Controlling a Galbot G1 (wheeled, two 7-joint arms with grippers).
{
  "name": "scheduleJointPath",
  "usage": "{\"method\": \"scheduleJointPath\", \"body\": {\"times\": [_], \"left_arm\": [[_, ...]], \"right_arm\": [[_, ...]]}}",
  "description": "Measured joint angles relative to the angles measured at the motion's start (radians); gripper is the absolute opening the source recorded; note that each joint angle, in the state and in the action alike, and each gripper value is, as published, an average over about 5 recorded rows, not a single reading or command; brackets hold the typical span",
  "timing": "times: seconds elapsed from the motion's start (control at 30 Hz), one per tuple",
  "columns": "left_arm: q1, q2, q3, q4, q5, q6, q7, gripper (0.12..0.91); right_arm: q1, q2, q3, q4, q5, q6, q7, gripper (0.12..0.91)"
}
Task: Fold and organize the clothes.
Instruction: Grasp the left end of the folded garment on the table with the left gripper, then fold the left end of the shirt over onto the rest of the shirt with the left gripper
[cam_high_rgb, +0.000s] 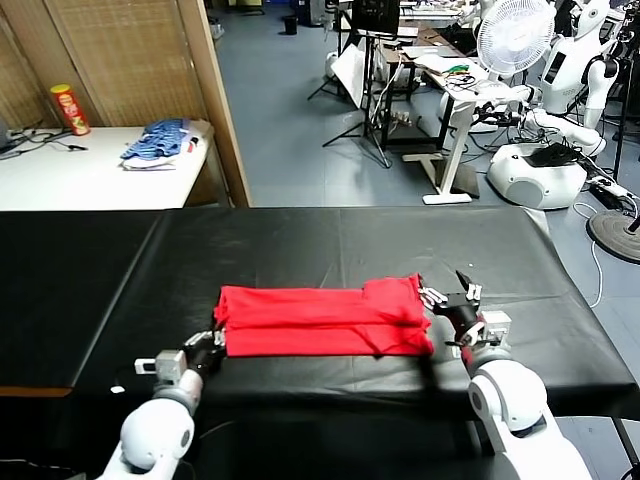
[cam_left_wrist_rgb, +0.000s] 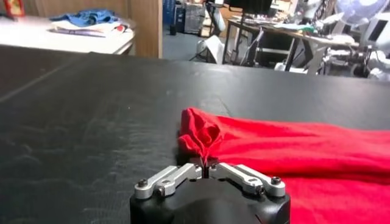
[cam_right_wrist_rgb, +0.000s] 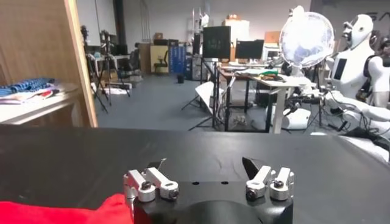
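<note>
Low at the near-left corner, the left gripper was pinched tight on a bunched fold of the red T-shirt, which lay folded across the black table; the right gripper sat spread wide just beside the shirt's right end, holding nothing.

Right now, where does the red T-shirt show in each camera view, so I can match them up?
Head view: red T-shirt folded mid-table, between the grippers.
Left wrist view: its bunched corner pinched by left gripper.
Right wrist view: only an edge, beside right gripper.
Shared landmark: blue-and-white pile on the white table.
</note>
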Motion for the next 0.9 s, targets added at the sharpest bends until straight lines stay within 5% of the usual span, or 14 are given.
{"method": "scheduleJointPath", "body": {"times": [0.2, 0.47, 0.9], "left_arm": [[0.039, 0.105, -0.072, -0.007, 0.167, -0.040, 0.018, 0.149], [0.085, 0.234, -0.151, -0.058, 0.193, -0.023, 0.013, 0.149], [-0.045, 0.042, 0.094, -0.184, -0.086, 0.072, -0.064, 0.149]], "right_arm": [[-0.005, 0.005, 0.003, 0.016, -0.001, -0.011, 0.007, 0.798], [-0.017, 0.028, -0.004, 0.023, -0.027, -0.014, 0.008, 0.798], [-0.070, 0.043, 0.042, 0.051, -0.063, -0.019, 0.014, 0.798]]}}
